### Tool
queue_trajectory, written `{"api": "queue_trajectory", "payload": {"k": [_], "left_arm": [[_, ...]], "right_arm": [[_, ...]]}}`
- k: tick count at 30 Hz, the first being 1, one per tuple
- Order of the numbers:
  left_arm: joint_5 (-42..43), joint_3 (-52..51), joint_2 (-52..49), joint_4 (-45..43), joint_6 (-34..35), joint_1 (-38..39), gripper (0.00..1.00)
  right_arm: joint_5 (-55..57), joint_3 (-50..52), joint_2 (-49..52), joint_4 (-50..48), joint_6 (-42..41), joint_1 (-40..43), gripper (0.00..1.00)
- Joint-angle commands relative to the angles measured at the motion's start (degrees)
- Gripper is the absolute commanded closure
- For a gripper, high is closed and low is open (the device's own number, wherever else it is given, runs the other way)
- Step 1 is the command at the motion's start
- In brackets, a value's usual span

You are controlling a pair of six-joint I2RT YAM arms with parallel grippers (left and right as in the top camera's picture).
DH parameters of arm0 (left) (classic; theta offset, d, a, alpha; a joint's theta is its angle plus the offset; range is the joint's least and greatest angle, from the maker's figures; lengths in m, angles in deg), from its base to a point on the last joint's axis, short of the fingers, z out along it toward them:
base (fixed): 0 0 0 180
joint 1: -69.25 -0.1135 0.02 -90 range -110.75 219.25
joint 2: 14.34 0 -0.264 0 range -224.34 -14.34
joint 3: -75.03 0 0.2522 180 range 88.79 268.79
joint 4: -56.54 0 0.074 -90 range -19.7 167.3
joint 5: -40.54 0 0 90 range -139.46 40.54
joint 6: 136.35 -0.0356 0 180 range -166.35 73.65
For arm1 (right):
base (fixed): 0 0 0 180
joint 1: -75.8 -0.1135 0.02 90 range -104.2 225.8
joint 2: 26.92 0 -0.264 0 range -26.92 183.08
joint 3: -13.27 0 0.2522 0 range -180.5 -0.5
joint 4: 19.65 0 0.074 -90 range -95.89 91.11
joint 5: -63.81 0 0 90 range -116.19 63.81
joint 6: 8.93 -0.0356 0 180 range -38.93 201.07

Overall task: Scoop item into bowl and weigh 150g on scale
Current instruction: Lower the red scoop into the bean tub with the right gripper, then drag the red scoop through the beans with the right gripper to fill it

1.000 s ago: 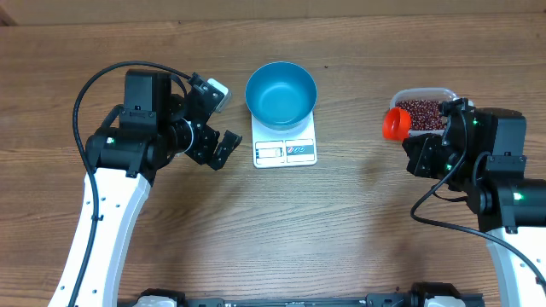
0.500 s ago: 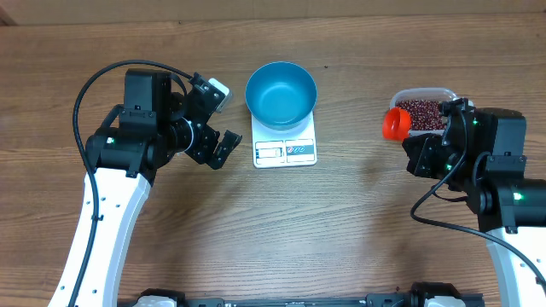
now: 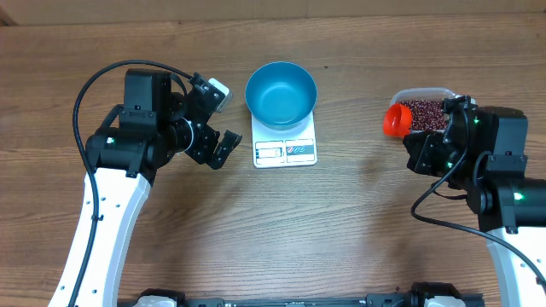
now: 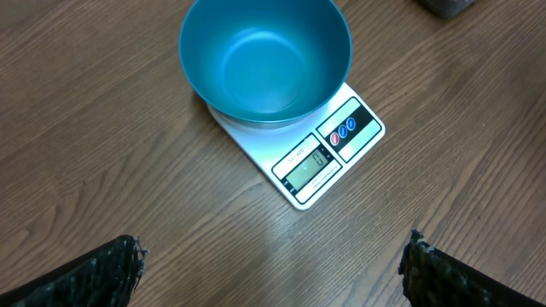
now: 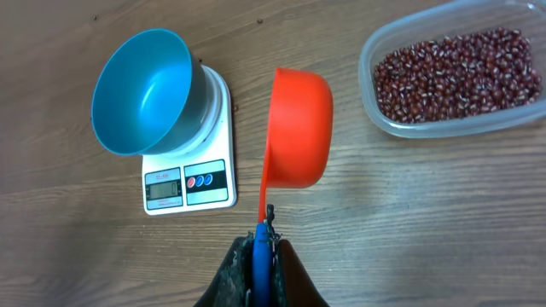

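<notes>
Empty bowl (image 3: 281, 92) on scale (image 3: 285, 152), beans (image 5: 456, 72) in clear tub (image 5: 372, 102); right hand (image 5: 262, 247) grips orange scoop (image 5: 299, 128), left hand (image 3: 220, 119) spread wide.

Scale display, left wrist view: on the white scale (image 4: 256, 143), the display window (image 4: 309, 168) shows one dark digit at its right end; it looks like a 0.
Print above the display: a short line of small print (image 4: 295, 156) sits on the scale's face just beside the window, too small to read.
Button panel: a dark button panel (image 4: 345, 130) next to the window carries one red and two blue round buttons; any marks on them are too small to tell.
Right wrist and overhead views: the same window and panel show, but nothing is legible.
</notes>
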Motion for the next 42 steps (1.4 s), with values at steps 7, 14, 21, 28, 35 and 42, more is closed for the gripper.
{"api": "queue_trajectory", "payload": {"k": [7, 14, 21, 28, 35, 42], "left_arm": [[-0.2, -0.09, -0.42, -0.13, -1.55, -0.2, 0.01], [-0.2, -0.09, -0.42, -0.13, -1.55, -0.2, 0.0], [-0.2, -0.09, -0.42, -0.13, -1.55, -0.2, 0.01], [-0.2, -0.09, -0.42, -0.13, -1.55, -0.2, 0.0], [-0.2, -0.09, -0.42, -0.13, -1.55, -0.2, 0.0], [-0.2, -0.09, -0.42, -0.13, -1.55, -0.2, 0.01]], "right_arm": [[5.84, -22.86, 9.35, 10.88, 1.38, 0.13, 0.96], [11.37, -42.25, 24.98, 23.71, 6.16, 2.47, 0.96], [11.34, -44.39, 33.7, 21.97, 11.17, 8.98, 0.96], [11.3, -43.67, 39.54, 21.42, 15.82, 12.87, 0.96], [11.34, -43.63, 45.4, 21.7, 20.13, 13.03, 0.96], [13.31, -43.63, 49.77, 22.18, 20.87, 13.03, 0.96]]}}
